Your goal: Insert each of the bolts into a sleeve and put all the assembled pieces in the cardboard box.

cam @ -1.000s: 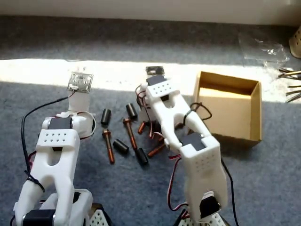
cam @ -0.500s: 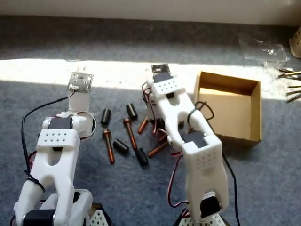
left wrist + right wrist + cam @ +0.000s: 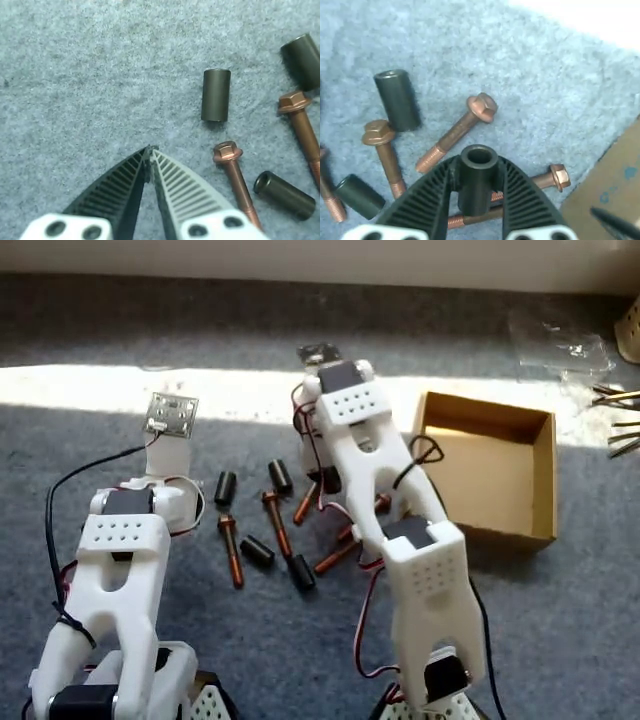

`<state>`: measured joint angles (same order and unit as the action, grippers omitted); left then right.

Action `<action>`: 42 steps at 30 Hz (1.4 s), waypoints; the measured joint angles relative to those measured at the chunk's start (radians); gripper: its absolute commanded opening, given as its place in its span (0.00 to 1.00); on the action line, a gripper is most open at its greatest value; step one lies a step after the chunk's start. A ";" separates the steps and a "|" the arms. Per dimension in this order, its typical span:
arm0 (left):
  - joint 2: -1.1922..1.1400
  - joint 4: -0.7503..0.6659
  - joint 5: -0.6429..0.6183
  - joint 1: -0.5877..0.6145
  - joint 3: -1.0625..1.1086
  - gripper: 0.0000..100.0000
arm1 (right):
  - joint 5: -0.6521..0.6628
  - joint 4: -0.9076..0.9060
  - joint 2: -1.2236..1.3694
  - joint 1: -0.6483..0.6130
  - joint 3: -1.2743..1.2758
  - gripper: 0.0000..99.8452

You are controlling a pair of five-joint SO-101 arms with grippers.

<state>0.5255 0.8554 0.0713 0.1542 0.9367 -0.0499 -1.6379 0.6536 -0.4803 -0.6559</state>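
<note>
My right gripper (image 3: 477, 187) is shut on a black sleeve (image 3: 478, 172), held upright above the carpet over several copper bolts (image 3: 457, 132) and loose black sleeves (image 3: 397, 100). In the high view the right arm (image 3: 365, 455) stands over the pile of bolts (image 3: 277, 523) and sleeves (image 3: 257, 551), just left of the cardboard box (image 3: 500, 420). My left gripper (image 3: 150, 151) is shut with nothing in it, its tips low over bare carpet. A sleeve (image 3: 216, 95) and a bolt (image 3: 237, 175) lie close beside it.
The left arm (image 3: 125, 530) stands at the left of the pile. Grey carpet (image 3: 560, 620) covers the floor, with a sunlit strip along the far side. A clear plastic bag (image 3: 560, 345) and metal tools (image 3: 620, 420) lie beyond the box at the right edge.
The right arm's wrist has risen and shifted toward the far side with the sleeve. The left arm has not moved.
</note>
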 measured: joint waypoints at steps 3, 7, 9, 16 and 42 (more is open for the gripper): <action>0.000 0.000 0.000 0.000 0.000 0.01 | 0.008 -0.049 0.000 0.000 -0.083 0.03; 0.000 0.000 0.000 0.000 0.000 0.01 | 0.008 -0.098 0.000 0.000 -0.227 0.03; 0.000 0.000 0.000 0.000 0.000 0.01 | 0.009 -0.100 0.000 0.000 -0.290 0.03; 0.000 0.000 0.000 0.000 0.000 0.01 | 0.009 -0.101 -0.143 -0.009 -0.341 0.03; -0.012 0.137 -0.209 -0.189 -0.068 0.05 | 0.187 -0.060 -1.114 -0.012 0.520 0.03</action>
<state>0.5132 0.9920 -0.1373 -0.0345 0.8692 0.1373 -1.6978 -0.4603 -0.4925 -0.1358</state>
